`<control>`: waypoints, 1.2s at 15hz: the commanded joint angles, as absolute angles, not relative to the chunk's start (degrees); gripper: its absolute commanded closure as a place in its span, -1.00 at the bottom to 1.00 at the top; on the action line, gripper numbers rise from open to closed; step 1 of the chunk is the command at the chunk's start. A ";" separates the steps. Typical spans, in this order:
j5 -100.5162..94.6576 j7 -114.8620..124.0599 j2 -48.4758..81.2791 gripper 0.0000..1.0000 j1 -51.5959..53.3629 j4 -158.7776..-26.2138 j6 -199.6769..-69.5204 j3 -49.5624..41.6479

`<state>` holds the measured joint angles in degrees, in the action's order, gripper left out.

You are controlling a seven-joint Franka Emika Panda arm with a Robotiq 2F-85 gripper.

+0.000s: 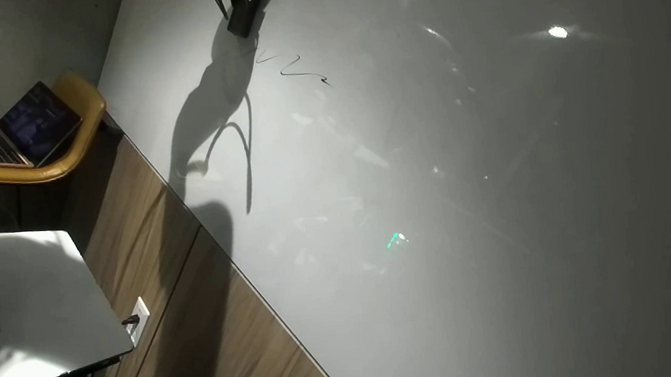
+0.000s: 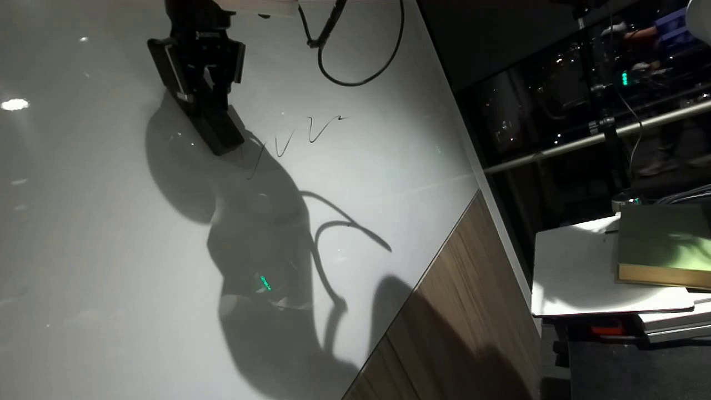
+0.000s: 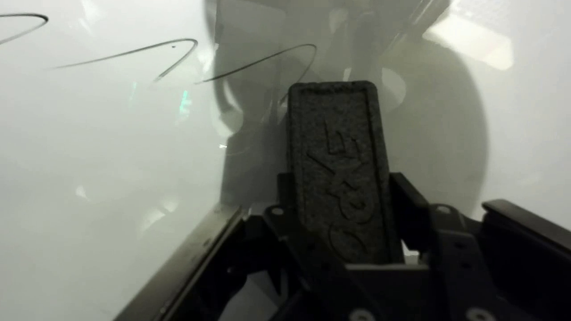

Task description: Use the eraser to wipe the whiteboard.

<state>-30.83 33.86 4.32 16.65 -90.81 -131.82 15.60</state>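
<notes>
The dark-grey eraser [image 3: 337, 147] is an oblong block with grooved lettering, pointing away from me in the wrist view. My gripper [image 3: 342, 191] is shut on its two long sides. The eraser also shows in both exterior views [image 1: 243, 17] [image 2: 218, 130], with my gripper [image 2: 204, 100] at the top edge of the board. The whiteboard [image 1: 506, 295] is the large pale glossy panel, also in an exterior view [image 2: 111, 311]. Dark zigzag pen marks [image 1: 303, 73] lie beside the eraser's free end, which covers part of one stroke in the wrist view. I cannot tell whether eraser and board touch.
A wood-grain panel [image 1: 277, 354] borders the board. A laptop [image 1: 40, 124] sits on a yellow chair [image 1: 92, 104]. A pale table [image 1: 37, 291] bears a green book [image 2: 661, 239]. A black cable [image 2: 355, 84] loops beside the arm. The arm's shadow and light reflections fall on the board.
</notes>
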 commanded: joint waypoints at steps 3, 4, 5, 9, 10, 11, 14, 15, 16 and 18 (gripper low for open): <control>-33.22 33.10 8.12 0.43 16.65 -86.49 -134.02 13.59; -33.10 32.69 7.88 0.43 16.20 -86.90 -134.34 13.20; -33.01 32.37 7.72 0.43 15.85 -87.19 -134.52 12.87; -31.51 31.82 4.71 0.43 14.38 -91.41 -135.43 11.54; -31.09 32.46 3.62 0.43 14.41 -93.26 -135.73 11.62; -31.57 33.63 2.78 0.43 14.71 -95.19 -136.26 11.81; -32.79 36.02 1.23 0.43 15.06 -99.63 -138.78 12.48; -33.65 36.95 1.22 0.43 15.14 -100.31 -139.55 12.75; -34.95 38.22 1.50 0.43 15.38 -100.80 -140.39 13.09; -37.70 40.24 2.28 0.43 15.55 -100.90 -141.45 13.31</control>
